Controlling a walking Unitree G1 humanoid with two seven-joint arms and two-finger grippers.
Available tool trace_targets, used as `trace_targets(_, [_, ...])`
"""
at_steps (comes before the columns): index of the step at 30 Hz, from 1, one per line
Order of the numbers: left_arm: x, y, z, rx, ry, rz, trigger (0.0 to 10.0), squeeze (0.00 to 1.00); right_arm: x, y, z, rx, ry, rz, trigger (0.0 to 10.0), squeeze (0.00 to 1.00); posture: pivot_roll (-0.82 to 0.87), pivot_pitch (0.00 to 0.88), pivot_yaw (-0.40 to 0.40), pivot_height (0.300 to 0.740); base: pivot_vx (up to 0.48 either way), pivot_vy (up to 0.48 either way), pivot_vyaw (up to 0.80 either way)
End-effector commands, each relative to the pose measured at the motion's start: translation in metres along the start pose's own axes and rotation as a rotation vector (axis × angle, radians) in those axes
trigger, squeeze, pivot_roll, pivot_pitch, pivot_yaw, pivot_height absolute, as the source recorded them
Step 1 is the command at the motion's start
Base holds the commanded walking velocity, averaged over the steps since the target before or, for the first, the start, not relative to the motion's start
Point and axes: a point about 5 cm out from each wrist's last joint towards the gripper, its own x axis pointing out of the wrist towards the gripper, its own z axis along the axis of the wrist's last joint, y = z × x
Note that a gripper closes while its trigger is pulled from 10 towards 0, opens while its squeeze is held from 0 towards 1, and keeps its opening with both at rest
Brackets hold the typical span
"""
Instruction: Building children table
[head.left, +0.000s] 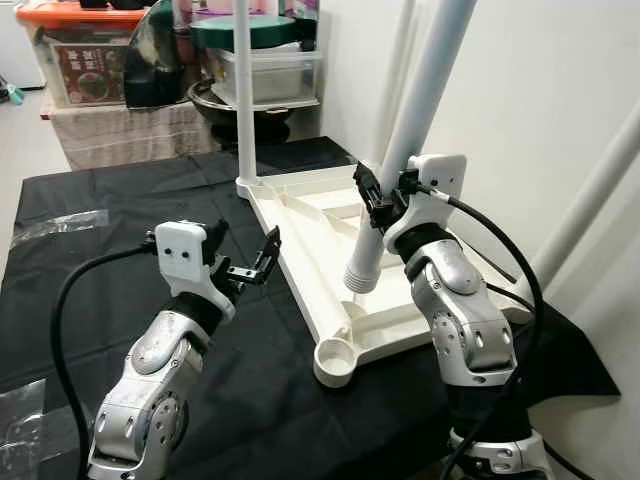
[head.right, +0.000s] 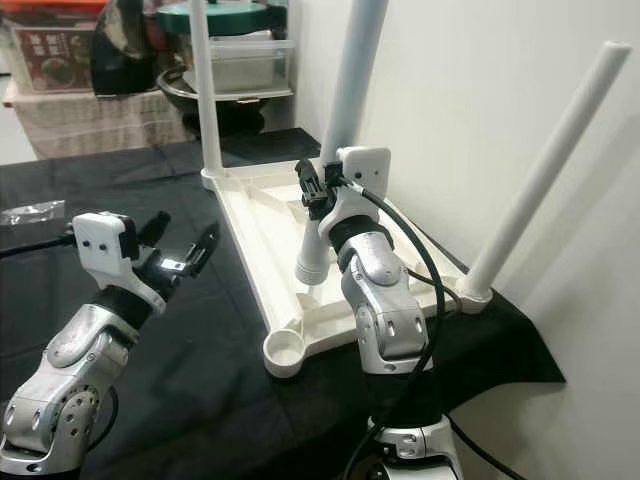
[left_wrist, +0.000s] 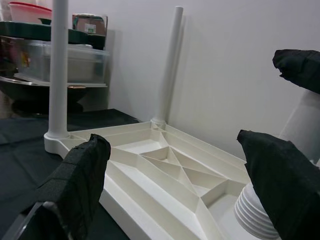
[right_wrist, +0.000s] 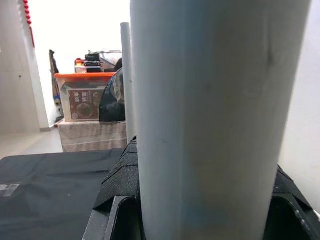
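A white plastic tabletop (head.left: 300, 215) lies upside down on a black cloth (head.left: 110, 290). Upright white legs stand in its far left corner (head.left: 245, 100) and its right corner (head.right: 545, 170); a third rises behind the held one. The near corner socket (head.left: 338, 360) is empty. My right gripper (head.left: 378, 198) is shut on a loose white leg (head.left: 425, 120), tilted, its ribbed end (head.left: 362, 275) hovering just above the tabletop's ribs. My left gripper (head.left: 243, 252) is open, left of the tabletop's edge, holding nothing. In the left wrist view its fingers (left_wrist: 80, 185) frame the tabletop (left_wrist: 170, 165).
A white wall (head.left: 520, 80) runs close along the right. Behind the cloth stand an orange-lidded bin (head.left: 85, 50), a clear box with a green lid (head.left: 265, 60) and a dark pan (head.left: 230, 105). A clear plastic bag (head.left: 55, 225) lies on the cloth at left.
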Motion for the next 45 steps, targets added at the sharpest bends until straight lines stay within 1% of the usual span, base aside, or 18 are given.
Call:
trace_targets(1, [-0.0005,-0.001,-0.0013,0.012,0.014,-0.01,10.0,0.0,-0.0001,-0.0014,0.004,0.001,-0.025,-0.009,10.0,0.0,0.05,0.0,-0.067,0.74,0.0,0.0,0.0])
trace_targets(4, [-0.0005,-0.0009,-0.0012,0.005,0.012,-0.008,10.0,0.0,-0.0003,-0.0009,0.0037,0.002,-0.025,-0.009,10.0,0.0,0.05,0.0,-0.066,0.74,0.0,0.0,0.0])
trace_targets(5, [-0.0002,-0.0011,-0.0014,0.014,0.017,-0.01,10.0,0.0,-0.0003,-0.0008,0.0036,0.002,-0.025,-0.009,10.0,0.0,0.06,0.0,-0.065,0.74,0.0,0.0,0.0])
trace_targets(7, [0.0003,0.0002,-0.0035,0.057,0.042,-0.008,10.0,0.0,-0.0004,-0.0003,0.0034,0.005,-0.025,-0.01,10.0,0.0,0.06,0.0,-0.064,0.74,0.0,0.0,0.0])
trace_targets(11, [0.0006,0.0013,-0.0052,0.076,0.055,-0.005,10.0,0.0,-0.0003,0.0,0.0034,0.007,-0.025,-0.01,10.0,0.0,0.06,0.0,-0.063,0.74,0.239,-0.267,0.0])
trace_targets(13, [0.0004,0.0011,-0.0048,0.072,0.051,-0.006,10.0,0.0,-0.0005,-0.0002,0.0032,0.007,-0.025,-0.011,10.0,0.0,0.06,0.0,-0.063,0.74,0.27,-0.394,0.0])
trace_targets(15, [-0.0004,-0.0009,-0.0022,0.035,0.027,-0.014,10.0,0.0,-0.0008,-0.0006,0.0027,0.007,-0.024,-0.012,10.0,0.0,0.06,0.0,-0.061,0.74,0.129,-0.201,0.0])
trace_targets(20, [-0.0009,-0.0029,-0.003,0.02,0.032,-0.024,10.0,0.0,-0.0009,-0.0007,0.0025,0.008,-0.023,-0.013,10.0,0.0,0.06,0.0,-0.062,0.74,0.0,0.0,0.0])
trace_targets(35, [-0.0019,-0.0039,-0.0064,0.032,0.055,-0.034,10.0,0.0,-0.0006,0.0006,0.0023,0.01,-0.025,-0.012,10.0,0.0,0.06,0.0,-0.057,0.74,0.0,0.0,0.0])
trace_targets(39, [-0.0011,-0.0035,-0.0046,0.031,0.039,-0.032,10.0,0.0,-0.0006,0.0009,0.0022,0.012,-0.027,-0.014,10.0,0.0,0.06,0.0,-0.056,0.74,0.0,0.0,0.0])
trace_targets(40, [-0.0011,-0.0035,-0.0054,0.038,0.049,-0.036,10.0,0.0,-0.0006,0.001,0.0023,0.013,-0.027,-0.014,10.0,0.0,0.06,0.0,-0.056,0.74,0.0,0.0,0.0])
trace_targets(43, [-0.0012,-0.0041,-0.0055,0.038,0.051,-0.042,10.0,0.0,-0.0005,0.0012,0.0023,0.014,-0.028,-0.014,10.0,0.0,0.06,0.0,-0.055,0.74,0.0,-0.45,0.0])
trace_targets(44, [-0.0015,-0.0049,-0.0062,0.055,0.061,-0.05,10.0,0.0,-0.0004,0.0013,0.0024,0.015,-0.029,-0.013,10.0,0.0,0.07,0.0,-0.056,0.74,0.0,-0.454,0.0])
trace_targets(45, [-0.0017,-0.0051,-0.0059,0.054,0.058,-0.051,10.0,0.0,-0.0003,0.0014,0.0025,0.016,-0.029,-0.013,10.0,0.0,0.07,0.0,-0.056,0.74,0.0,-0.458,0.0])
